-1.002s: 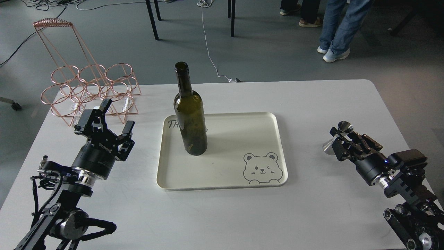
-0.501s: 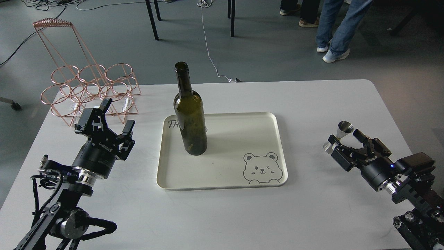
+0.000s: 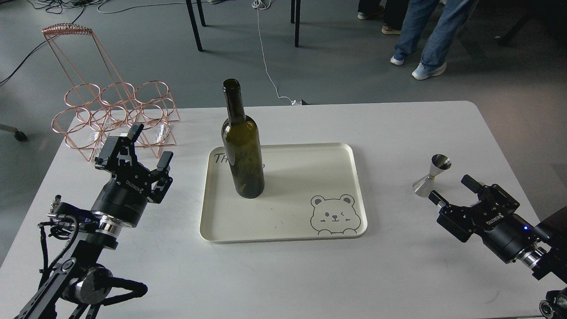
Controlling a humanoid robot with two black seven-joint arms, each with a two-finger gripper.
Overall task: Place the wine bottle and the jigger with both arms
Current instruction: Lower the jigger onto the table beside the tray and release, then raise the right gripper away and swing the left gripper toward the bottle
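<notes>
The dark olive-green wine bottle (image 3: 242,146) stands upright in the left part of the cream tray (image 3: 310,168) with a bear drawing. The shiny steel jigger (image 3: 431,175) stands on the white table, right of the tray and outside it. My left gripper (image 3: 150,144) is open and empty, left of the tray and apart from the bottle. My right gripper (image 3: 451,188) is open and empty, just below and right of the jigger, not touching it.
A copper wire bottle rack (image 3: 110,113) stands at the table's back left corner, close behind my left gripper. People's legs (image 3: 421,35) and chair legs are on the floor beyond the table's far edge. Cables lie on the floor.
My right gripper has opened, let go of the jigger and drawn back toward the lower right. The jigger stays on the table. The left arm and bottle have barely moved.
</notes>
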